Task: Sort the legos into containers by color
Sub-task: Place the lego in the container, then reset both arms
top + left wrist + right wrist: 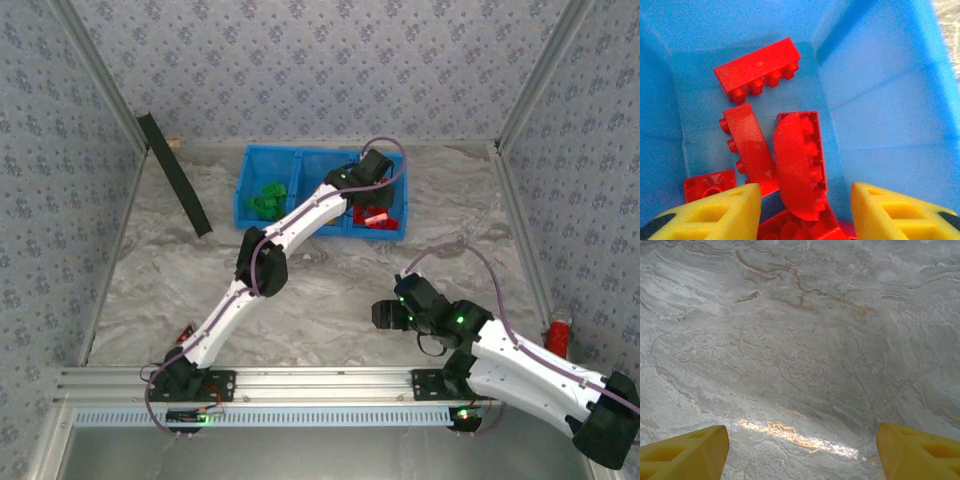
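Observation:
The blue tray stands at the back of the table. Green legos lie in its left compartment and red legos in its right one. My left gripper hangs over the right compartment. In the left wrist view the left gripper is open, its yellow fingers apart and touching nothing. Below them lie a curved red brick and two long red bricks on the tray floor. My right gripper is open over bare marble table.
A black strip leans against the back left wall. A red cylinder stands at the table's right edge. An aluminium rail runs along the near edge. Patterned walls close in three sides.

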`<state>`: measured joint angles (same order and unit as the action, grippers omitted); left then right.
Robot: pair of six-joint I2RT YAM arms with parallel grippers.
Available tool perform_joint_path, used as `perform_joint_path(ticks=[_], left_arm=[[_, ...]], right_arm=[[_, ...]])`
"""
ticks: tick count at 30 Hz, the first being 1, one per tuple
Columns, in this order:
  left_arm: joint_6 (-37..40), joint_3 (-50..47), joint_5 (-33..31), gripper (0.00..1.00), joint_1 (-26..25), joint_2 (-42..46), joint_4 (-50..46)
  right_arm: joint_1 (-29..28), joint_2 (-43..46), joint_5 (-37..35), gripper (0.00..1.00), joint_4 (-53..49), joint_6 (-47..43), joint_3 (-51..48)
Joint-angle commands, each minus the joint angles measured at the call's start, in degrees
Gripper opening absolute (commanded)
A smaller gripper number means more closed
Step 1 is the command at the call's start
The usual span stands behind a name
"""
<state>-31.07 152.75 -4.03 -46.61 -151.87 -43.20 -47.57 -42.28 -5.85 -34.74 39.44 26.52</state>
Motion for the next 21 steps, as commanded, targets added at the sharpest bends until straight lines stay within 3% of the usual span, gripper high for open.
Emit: perform_joint_path(ticks=[1,5,9,13,16,19,21], left_arm=[[3.3,1.2,1.4,0.5,-0.3,9.1,2.9],[9.2,-1.7,1.4,0.5,-0.6,16.7,3.6],[15.3,-11.8,-1.1,0.54,-0.7,28.5,6.9],[20.7,-42.2,-8.9,0.57,0.1,50.1,20.6],[20.8,-67.1,-14.8,0.62,4.3,67.7,30.2],[18.3,-84.9,-18.1,0.69,11.8,82.9,28.0],[18.3,-94.9,-23.6,0.74,15.6,91.0,26.3]], right_arm=[[-0.2,-0.4,-2.1,0.81,-2.3,-1.2,2.6],[0.7,-1.5,-2.7,1.0,-1.8,-3.0,4.9],[2.6,-3.1,-3.9,1.0,-1.2,-8.2,7.5],[6.3,-4.8,-4.7,1.0,0.0,-13.7,11.1],[9.7,-6.2,-6.6,1.0,2.1,-18.4,13.4],[13.0,-6.8,-9.4,1.0,4.1,-22.3,15.5],[15.0,-6.7,-9.4,1.0,7.2,-24.6,16.1]])
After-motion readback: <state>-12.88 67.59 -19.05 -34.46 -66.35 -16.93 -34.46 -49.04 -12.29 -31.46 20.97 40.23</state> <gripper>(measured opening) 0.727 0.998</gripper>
